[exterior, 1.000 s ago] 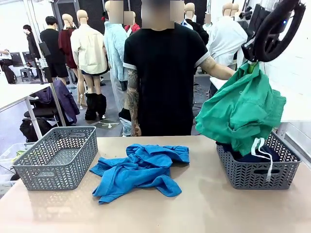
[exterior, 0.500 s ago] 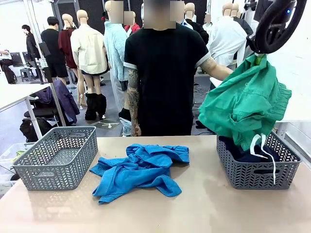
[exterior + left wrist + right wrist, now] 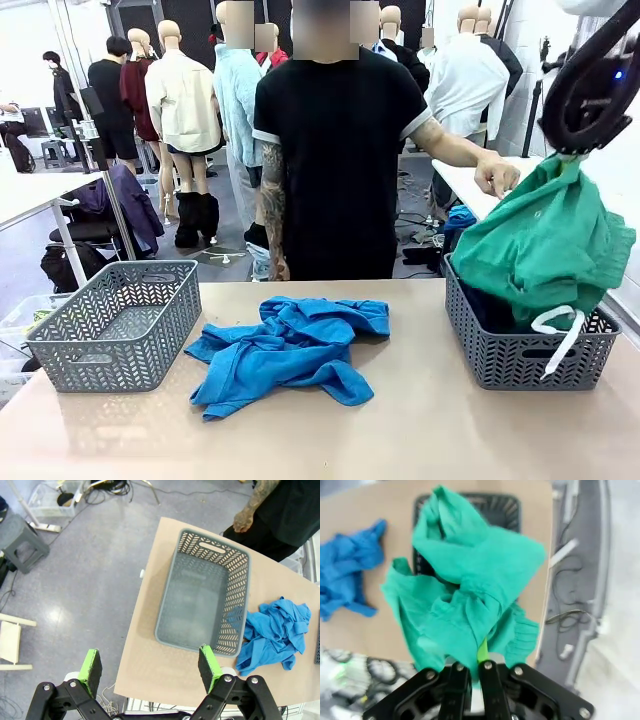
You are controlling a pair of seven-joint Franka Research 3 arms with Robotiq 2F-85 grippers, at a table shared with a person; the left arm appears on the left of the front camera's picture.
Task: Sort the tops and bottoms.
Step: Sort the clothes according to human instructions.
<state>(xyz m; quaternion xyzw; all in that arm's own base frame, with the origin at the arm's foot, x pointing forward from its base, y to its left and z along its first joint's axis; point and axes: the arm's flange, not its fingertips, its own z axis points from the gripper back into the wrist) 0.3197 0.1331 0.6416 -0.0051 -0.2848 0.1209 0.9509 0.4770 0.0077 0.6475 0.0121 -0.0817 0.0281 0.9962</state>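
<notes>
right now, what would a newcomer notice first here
A green garment hangs from the shut right pincer over the right basket, its white cord draped down the front wall. A blue heap lies on the table between that basket and the left basket.

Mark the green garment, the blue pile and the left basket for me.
green garment (image 3: 545, 245), front view, middle of hanging cloth
blue pile (image 3: 285, 355), front view, centre folds
left basket (image 3: 95, 365), front view, near wall
</notes>
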